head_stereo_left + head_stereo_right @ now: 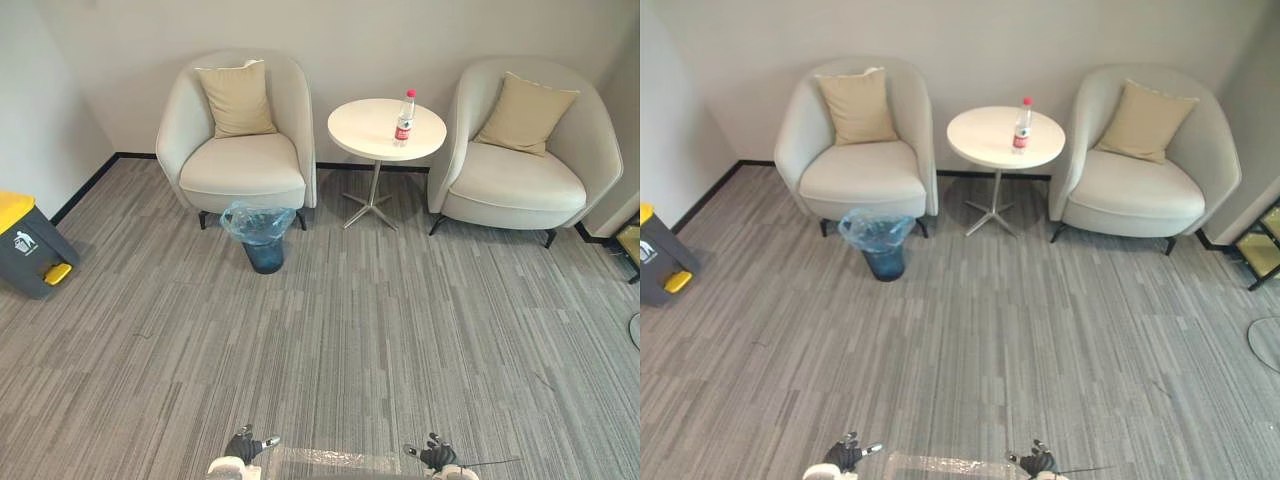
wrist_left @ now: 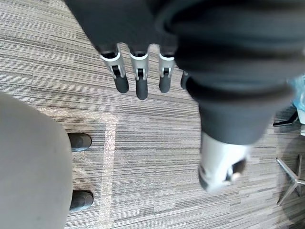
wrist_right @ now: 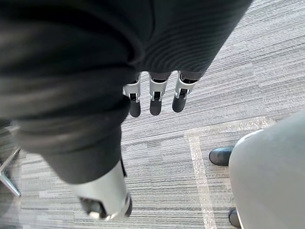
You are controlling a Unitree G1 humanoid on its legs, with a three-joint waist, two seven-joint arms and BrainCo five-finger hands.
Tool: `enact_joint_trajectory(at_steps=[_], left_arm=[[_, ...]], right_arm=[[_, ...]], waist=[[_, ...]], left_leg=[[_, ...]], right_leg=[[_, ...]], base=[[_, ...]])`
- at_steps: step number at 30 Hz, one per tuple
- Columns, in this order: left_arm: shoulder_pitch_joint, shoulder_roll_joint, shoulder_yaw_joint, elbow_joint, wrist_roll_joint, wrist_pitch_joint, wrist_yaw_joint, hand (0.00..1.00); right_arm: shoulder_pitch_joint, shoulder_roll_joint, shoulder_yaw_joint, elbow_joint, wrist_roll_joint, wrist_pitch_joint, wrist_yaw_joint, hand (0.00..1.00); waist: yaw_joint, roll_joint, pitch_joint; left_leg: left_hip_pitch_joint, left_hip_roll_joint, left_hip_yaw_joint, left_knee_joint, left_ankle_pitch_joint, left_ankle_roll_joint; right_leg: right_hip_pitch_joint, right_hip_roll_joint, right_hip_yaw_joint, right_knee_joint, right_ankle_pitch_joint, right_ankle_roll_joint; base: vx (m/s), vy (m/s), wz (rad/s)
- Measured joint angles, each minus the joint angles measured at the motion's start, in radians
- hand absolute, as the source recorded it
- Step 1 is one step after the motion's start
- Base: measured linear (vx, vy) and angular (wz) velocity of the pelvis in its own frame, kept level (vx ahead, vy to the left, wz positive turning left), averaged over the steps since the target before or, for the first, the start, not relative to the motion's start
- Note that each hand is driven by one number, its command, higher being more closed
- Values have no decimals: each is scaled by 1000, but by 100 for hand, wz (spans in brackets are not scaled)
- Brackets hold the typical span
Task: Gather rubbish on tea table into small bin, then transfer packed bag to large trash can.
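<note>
A clear plastic bottle [image 1: 404, 119] with a red cap and label stands upright on the round white tea table [image 1: 366, 128] between two armchairs. A small dark-blue bin [image 1: 262, 236] lined with a light-blue bag sits on the carpet in front of the left armchair. The large grey trash can [image 1: 28, 245] with a yellow lid and pedal stands at the far left by the wall. My left hand [image 1: 243, 447] and right hand [image 1: 436, 455] hang low at the near edge, far from the table. Both hands are open with straight fingers [image 2: 138, 76] [image 3: 155, 98] and hold nothing.
Two cream armchairs [image 1: 243, 165] [image 1: 515, 175], each with a tan cushion, flank the table against the back wall. Grey striped carpet lies between me and the furniture. A strip of clear tape [image 1: 325, 462] marks the floor at the near edge. A yellow-shelved object [image 1: 1262, 250] stands at the right.
</note>
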Motion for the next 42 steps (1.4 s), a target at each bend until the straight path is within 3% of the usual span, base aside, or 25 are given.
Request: enact_joint_trajectory(at_steps=[25, 30, 37, 38, 40, 41, 42], left_arm=[[-2, 1, 0, 3, 20, 2, 0, 0], [-4, 1, 0, 2, 34, 3, 0, 0], [-14, 1, 1, -1, 47, 6, 0, 0], [-12, 0, 14, -11, 50, 7, 0, 0], [-15, 0, 57, -55, 56, 13, -1, 0], [-9, -24, 104, -96, 55, 13, -1, 0], [-1, -33, 122, -124, 54, 12, 1, 0]], right_arm=[[1, 5, -14, 4, 11, 5, 2, 0], [1, 4, -14, 4, 22, 5, 3, 0], [8, 4, -20, 0, 42, -2, 2, 0], [18, 8, -21, -26, 47, -1, 2, 0], [27, 19, -26, -66, 55, -1, -3, 0], [38, 19, -23, -96, 59, -1, -4, 0], [34, 12, -16, -114, 59, 0, -7, 0]], waist=[[-1, -6, -4], [-4, -5, -3], [-8, 7, 7], [-7, 8, 7], [-10, -6, 30], [-3, 13, 51], [4, 16, 62]], left_leg=[[10, 10, 25, -12, -14, -9], [5, 11, 36, 31, -48, -8], [-78, 57, 43, 288, -209, -33], [-105, 74, 50, 372, -240, -52], [-218, 96, 78, 621, -243, -61], [-314, 124, 85, 832, -200, -60], [-380, 150, 99, 972, -177, -61]], right_leg=[[3, 12, 18, -19, 1, -2], [10, 12, 29, -13, -8, -3], [-22, 38, 29, 140, -129, -22], [-32, 45, 30, 166, -157, -36], [-38, 47, 33, 203, -183, -53], [-34, 55, 39, 231, -201, -70], [-14, 58, 58, 243, -221, -82]], base=[[0, -11, -3], [3, -9, -6], [-1, -51, -2], [64, -64, 8], [100, -93, -1], [152, -63, -31], [179, 2, -35]])
